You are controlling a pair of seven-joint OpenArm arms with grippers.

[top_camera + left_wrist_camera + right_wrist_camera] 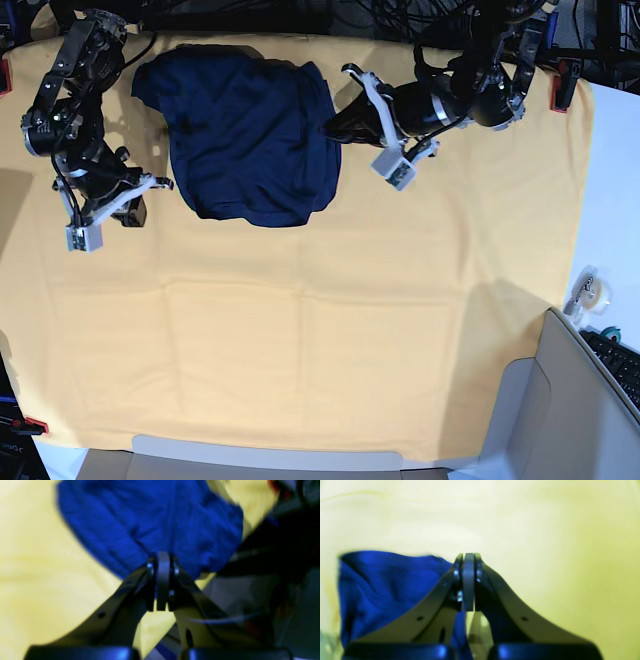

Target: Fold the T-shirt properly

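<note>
Mid-fold, by the look of it: shirt (245,140) bunched into a rough block near the far edge of the table (330,330), toward its far left corner, on the yellow cloth (400,300). At left, right end effector (152,183) pressed closed, nothing visibly held, just beside the shirt's left edge. At right, left end effector (330,127) closed at the shirt's right edge, apparently empty. Next, probably: draw both arms back, leaving the shirt bunched.

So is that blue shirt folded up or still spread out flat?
Partly folded: the T-shirt lies as a compact, rumpled, roughly square bundle on the yellow cloth, no sleeves showing.
</note>
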